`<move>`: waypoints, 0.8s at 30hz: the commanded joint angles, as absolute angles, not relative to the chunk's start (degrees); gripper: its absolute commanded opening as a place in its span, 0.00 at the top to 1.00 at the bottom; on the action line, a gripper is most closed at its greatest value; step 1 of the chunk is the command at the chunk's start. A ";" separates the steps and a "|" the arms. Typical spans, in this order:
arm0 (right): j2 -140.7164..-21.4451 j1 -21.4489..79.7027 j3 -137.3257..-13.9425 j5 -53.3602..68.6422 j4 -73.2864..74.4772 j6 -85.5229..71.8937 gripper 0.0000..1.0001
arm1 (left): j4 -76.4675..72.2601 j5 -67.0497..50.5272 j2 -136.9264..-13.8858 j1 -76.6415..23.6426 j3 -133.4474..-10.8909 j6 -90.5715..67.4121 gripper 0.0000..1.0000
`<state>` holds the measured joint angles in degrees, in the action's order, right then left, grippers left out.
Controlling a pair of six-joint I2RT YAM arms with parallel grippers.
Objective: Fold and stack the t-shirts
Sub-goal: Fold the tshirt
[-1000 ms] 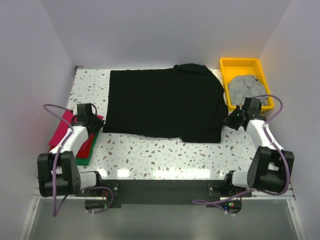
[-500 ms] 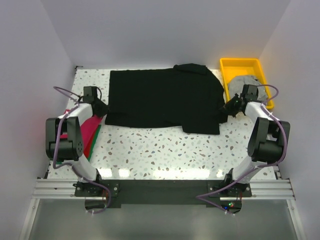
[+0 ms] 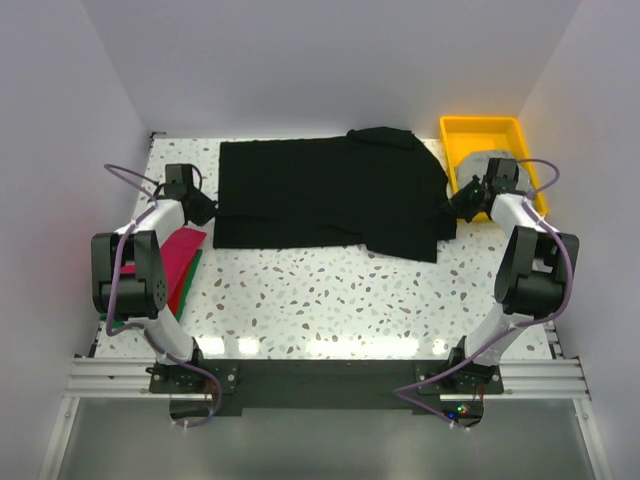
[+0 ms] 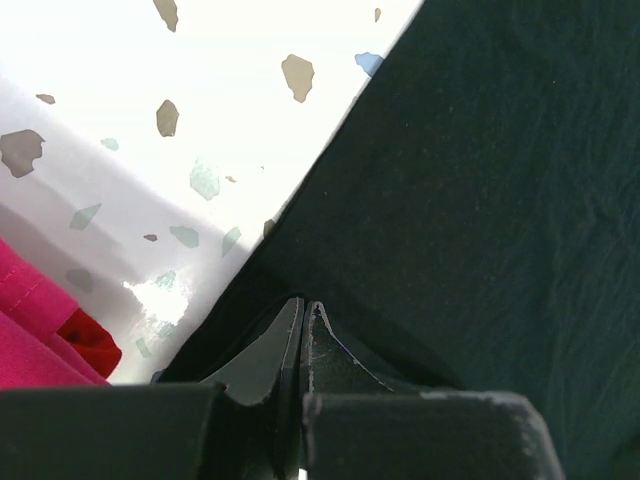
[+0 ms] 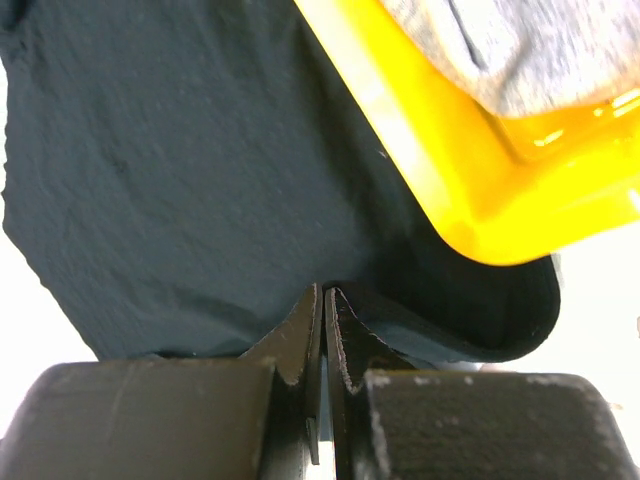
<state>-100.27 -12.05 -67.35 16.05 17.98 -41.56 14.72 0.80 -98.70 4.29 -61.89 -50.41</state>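
The black t-shirt point(image 3: 330, 195) lies spread across the far half of the table, its near edge lifted and drawn back. My left gripper point(image 3: 208, 213) is shut on the shirt's near left corner point(image 4: 300, 300). My right gripper point(image 3: 455, 205) is shut on its near right corner point(image 5: 325, 290), beside the yellow tray. The grey t-shirt point(image 3: 490, 172) lies crumpled in the tray and shows in the right wrist view point(image 5: 500, 50). The magenta t-shirt point(image 3: 180, 255) lies folded at the left on the red and green ones point(image 3: 190, 275), of which only thin edges show.
The yellow plastic tray point(image 3: 480, 128) stands at the far right corner; its rim point(image 5: 430, 170) is close to my right gripper. White walls enclose the speckled table point(image 3: 320, 300) on three sides.
Both grippers have moved toward the far side, carrying the black shirt's near corners with them. The shirt's near edge has folded back, so the black area is shorter front to back.
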 commanded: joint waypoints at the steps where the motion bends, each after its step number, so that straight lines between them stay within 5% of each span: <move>1: -100.98 -12.13 -71.01 15.91 16.52 -42.10 1.00 | 14.59 2.20 -98.70 4.13 -64.25 -51.33 1.00; 24: -104.59 -11.69 -77.25 17.14 17.75 -42.89 1.00 | 14.68 2.55 -102.74 4.57 -67.59 -50.80 1.00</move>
<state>-103.22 -11.92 -74.04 16.19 18.57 -42.46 15.84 1.74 -101.21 4.34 -65.28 -50.43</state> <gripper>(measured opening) 0.011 0.015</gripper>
